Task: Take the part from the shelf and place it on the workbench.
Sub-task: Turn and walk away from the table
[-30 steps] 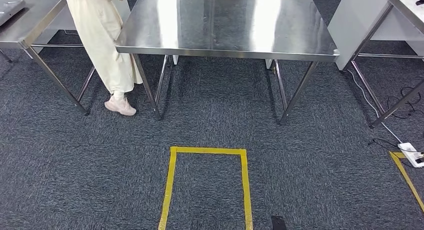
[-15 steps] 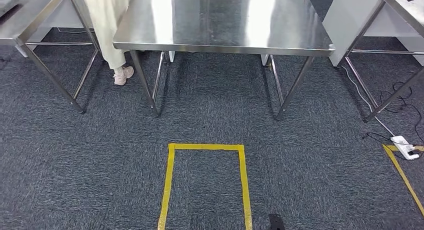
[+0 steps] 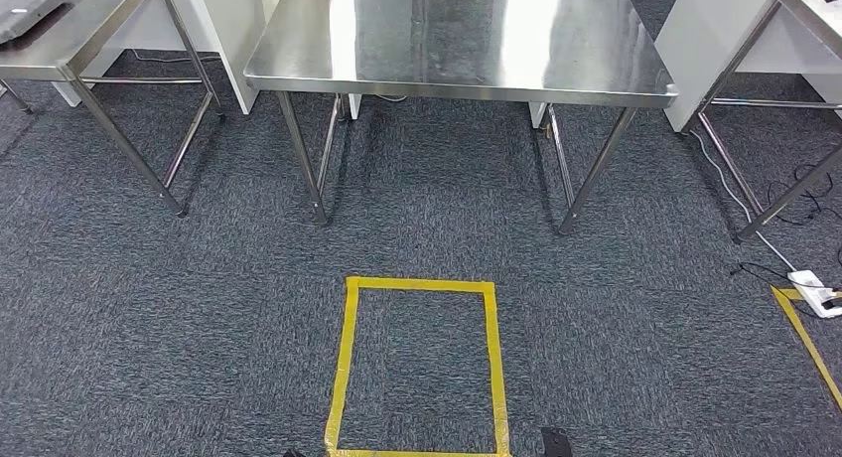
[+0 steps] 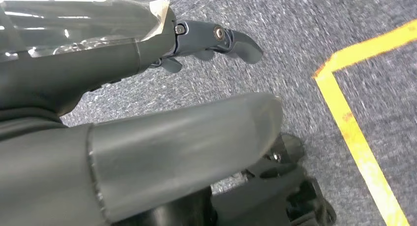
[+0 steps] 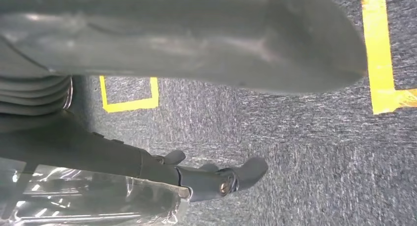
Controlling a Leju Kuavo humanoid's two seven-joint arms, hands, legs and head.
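Note:
The steel workbench [image 3: 447, 40] stands ahead in the head view, its top bare and shiny. No part lies on the stretch of it that I see. My left hand [image 4: 162, 132] hangs over the grey carpet, thumb and dark fingers [image 4: 216, 39] apart with floor showing between them. My right hand [image 5: 206, 44] hangs the same way, its fingers [image 5: 216, 179] stretched out and nothing between them and the thumb. Clear plastic film [image 4: 74, 14] lies along the outer side of the left fingers, and more clear film [image 5: 88, 196] along the right ones.
A yellow tape rectangle [image 3: 417, 288] marks the carpet before the workbench. A second steel table [image 3: 89, 40] stands at the left with a grey thing [image 3: 30, 0] on it, a third table [image 3: 804, 0] at the right. A white power strip [image 3: 819, 293] with cables lies by another tape line [image 3: 809, 343].
The person in pale clothes by the workbench's left corner has walked off out of sight. The whole picture has shifted, so the camera moved; more of the tape rectangle now shows.

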